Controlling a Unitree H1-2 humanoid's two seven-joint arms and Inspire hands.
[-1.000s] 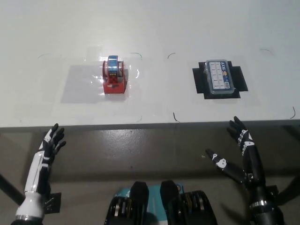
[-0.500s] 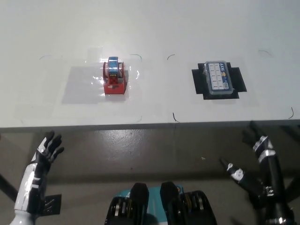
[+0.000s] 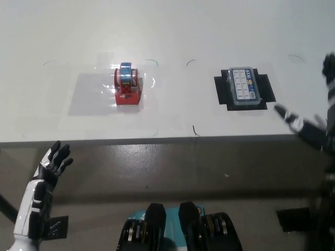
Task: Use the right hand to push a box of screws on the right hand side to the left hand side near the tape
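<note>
The box [image 3: 244,87] lies flat on the counter [image 3: 209,31], long axis running away from the robot; right hand [image 3: 314,120] spread beside it, left hand [image 3: 52,162] spread, low

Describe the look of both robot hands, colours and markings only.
The left hand is white with black fingers and black segments along the slim white forearm. The right hand is black, with a small white patch near one fingertip; its image is blurred.

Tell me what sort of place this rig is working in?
Probably a lab or test bench, not a home: a plain white table with marked-out spots, holding only a red tape dispenser and a screw box on a black patch, above a bare grey floor.
</note>
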